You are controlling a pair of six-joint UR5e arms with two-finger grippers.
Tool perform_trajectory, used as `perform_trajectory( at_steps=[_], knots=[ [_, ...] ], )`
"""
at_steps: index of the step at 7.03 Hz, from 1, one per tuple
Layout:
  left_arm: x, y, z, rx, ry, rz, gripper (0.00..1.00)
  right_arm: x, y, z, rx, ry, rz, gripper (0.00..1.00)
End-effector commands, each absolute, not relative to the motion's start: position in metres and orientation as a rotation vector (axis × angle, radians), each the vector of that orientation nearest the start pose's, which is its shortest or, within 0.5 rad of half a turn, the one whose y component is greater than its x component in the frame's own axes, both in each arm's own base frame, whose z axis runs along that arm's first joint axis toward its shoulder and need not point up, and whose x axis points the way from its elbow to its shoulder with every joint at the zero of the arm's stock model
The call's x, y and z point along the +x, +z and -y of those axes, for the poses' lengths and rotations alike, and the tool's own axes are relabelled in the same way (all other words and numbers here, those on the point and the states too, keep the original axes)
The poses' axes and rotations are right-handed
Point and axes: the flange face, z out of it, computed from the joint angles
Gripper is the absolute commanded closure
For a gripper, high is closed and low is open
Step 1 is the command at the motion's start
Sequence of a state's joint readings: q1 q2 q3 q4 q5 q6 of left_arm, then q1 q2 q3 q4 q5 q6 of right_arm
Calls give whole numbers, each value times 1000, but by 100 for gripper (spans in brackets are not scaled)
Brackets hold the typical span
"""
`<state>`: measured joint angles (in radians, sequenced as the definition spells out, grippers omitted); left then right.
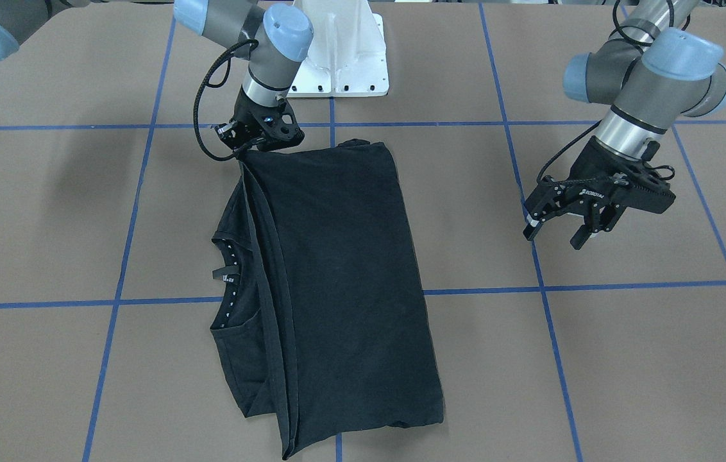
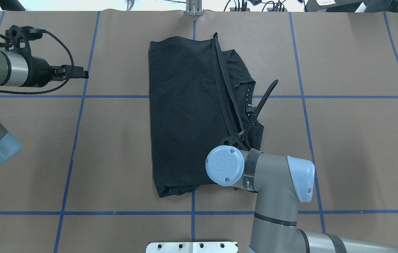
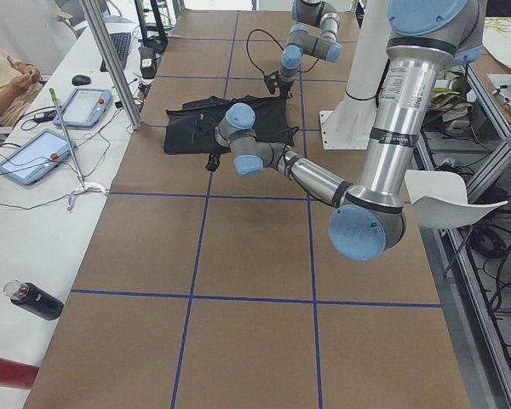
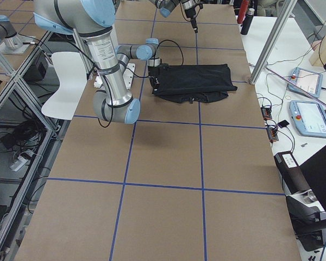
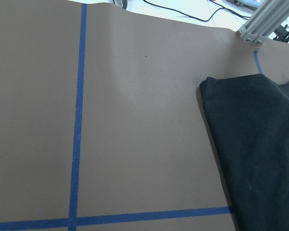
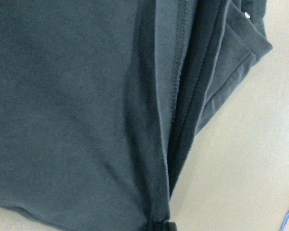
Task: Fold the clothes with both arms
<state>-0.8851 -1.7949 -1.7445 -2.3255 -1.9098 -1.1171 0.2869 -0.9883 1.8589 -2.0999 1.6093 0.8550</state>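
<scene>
Nearest the front-facing camera, the black T-shirt (image 1: 337, 269) is lying folded lengthwise on the brown table (image 1: 626, 353), and its near edge is reaching almost to the lower frame border. Blue tape lines (image 1: 491, 290) are dividing the table surface into squares. At the view's left, the collar (image 1: 233, 282) and a strip of the lower layer are showing beside the folded-over panel. The right gripper (image 1: 253, 149) is sitting at the garment's far left corner. Its jaws are set narrow and are pinching the hem, and the right wrist view is showing fabric gathering toward one fingertip. Beyond the far edge, the white pedestal (image 1: 344, 58) is standing bolted to the table. At the view's right, the left gripper (image 1: 555, 236) is hovering above bare table, well apart from the T-shirt, with its jaws standing wide and holding nothing.
</scene>
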Motion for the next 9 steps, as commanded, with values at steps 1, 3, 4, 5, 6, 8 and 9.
perform_trajectory(
  at_steps=[1, 3, 4, 5, 6, 8, 9],
  knots=[
    [291, 371, 514, 469, -192, -1085, 0, -549, 280, 297, 108, -412, 333, 90],
    [291, 369, 514, 466, -201, -1090, 0, -539, 284, 296, 94, -401, 342, 33],
    [291, 369, 514, 466, -200, -1091, 0, -531, 284, 298, 96, -394, 350, 12],
    [291, 369, 514, 466, -201, -1090, 0, -528, 281, 305, 100, -382, 355, 2],
    [291, 368, 513, 466, -200, -1091, 1, -529, 279, 310, 103, -376, 358, 1],
    [289, 366, 512, 468, -199, -1096, 0, -554, 269, 328, 122, -375, 378, 1],
    [286, 366, 513, 471, -199, -1095, 0, -567, 279, 338, 135, -372, 396, 1]
  ],
)
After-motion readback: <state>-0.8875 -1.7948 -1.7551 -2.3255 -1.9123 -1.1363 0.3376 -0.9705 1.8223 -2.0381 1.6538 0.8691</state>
